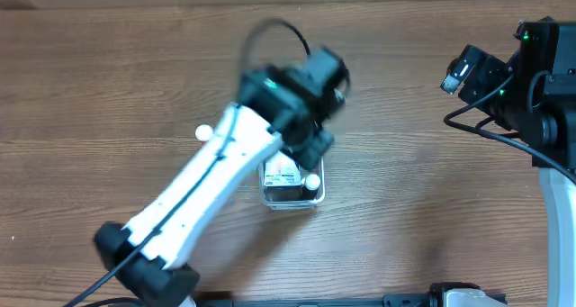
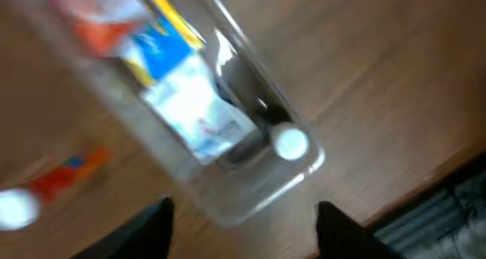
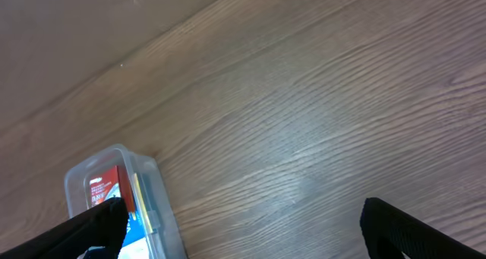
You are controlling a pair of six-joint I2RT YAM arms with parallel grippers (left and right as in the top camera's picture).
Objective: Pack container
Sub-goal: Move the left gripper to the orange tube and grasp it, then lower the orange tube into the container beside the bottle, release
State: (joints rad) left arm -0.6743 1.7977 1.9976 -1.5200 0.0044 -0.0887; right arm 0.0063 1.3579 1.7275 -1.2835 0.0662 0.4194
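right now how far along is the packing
Done: the container holds boxes and a white-capped bottle. In hand: nothing; the left tool hangs open over it, and the right tool is open, off to the side. Left: an orange tube with a white cap lies on the table beside the container, likely the next item.

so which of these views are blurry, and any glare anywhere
Overhead: the left arm is smeared by motion at its wrist end, the table sharp. Left wrist: whole frame motion-blurred, glare streaks on the container wall. Right wrist: crisp wood grain with a soft sheen, only the fingers at the bottom corners dark and soft.
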